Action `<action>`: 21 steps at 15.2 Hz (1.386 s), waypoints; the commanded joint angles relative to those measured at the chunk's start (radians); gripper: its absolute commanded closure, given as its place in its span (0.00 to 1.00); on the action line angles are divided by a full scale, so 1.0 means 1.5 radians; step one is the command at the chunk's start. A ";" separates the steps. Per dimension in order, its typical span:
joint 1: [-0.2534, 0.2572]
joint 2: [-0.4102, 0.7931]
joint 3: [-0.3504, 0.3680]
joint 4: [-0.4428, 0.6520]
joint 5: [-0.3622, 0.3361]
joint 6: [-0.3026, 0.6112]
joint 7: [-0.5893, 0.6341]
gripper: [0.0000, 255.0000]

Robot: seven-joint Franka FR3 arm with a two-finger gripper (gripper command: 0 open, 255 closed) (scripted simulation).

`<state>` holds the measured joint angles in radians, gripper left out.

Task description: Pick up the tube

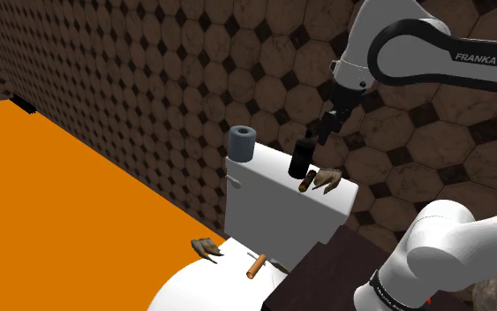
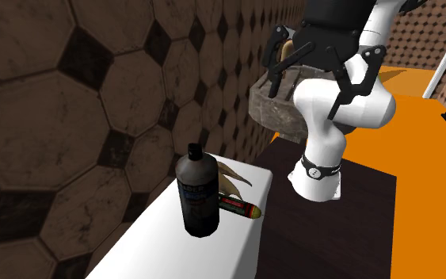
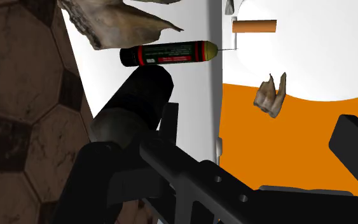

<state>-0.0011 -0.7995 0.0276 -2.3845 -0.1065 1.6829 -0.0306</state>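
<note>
Trouble sits nearest: your gripper (image 1: 330, 124) hangs open, holding nothing, above the upright bottle (image 2: 197, 190). Past it, at the bottle's 4 o'clock in the second exterior view, the tube (image 2: 241, 208) lies on the tank (image 2: 173, 254), just beside a shell (image 2: 235, 177). Drop straight and you may topple the bottle; nudged, the tube could roll off the edge.

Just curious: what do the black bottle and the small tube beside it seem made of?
Bottle: likely glossy dark plastic, judging by the sheen on its shoulder. Tube: smooth, red and black with a greenish end; plastic or coated metal, can't tell which.
</note>
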 commanded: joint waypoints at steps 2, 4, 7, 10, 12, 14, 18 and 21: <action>-0.003 -0.017 -0.011 -0.032 -0.010 0.045 -0.009 0.00; -0.011 -0.046 -0.035 -0.093 -0.030 0.136 -0.026 0.00; -0.026 -0.072 -0.078 -0.174 -0.061 0.282 -0.053 0.00; -0.043 -0.069 -0.128 -0.239 -0.092 0.441 -0.081 0.00; -0.053 -0.049 -0.166 -0.271 -0.112 0.555 -0.102 0.00; -0.057 -0.013 -0.207 -0.293 -0.127 0.671 -0.126 0.00; -0.064 0.005 -0.212 -0.320 -0.136 0.717 -0.124 0.00; -0.070 0.023 -0.215 -0.339 -0.142 0.753 -0.122 0.00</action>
<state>-0.1036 -0.7695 -0.2964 -2.8838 -0.3170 2.7972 -0.2164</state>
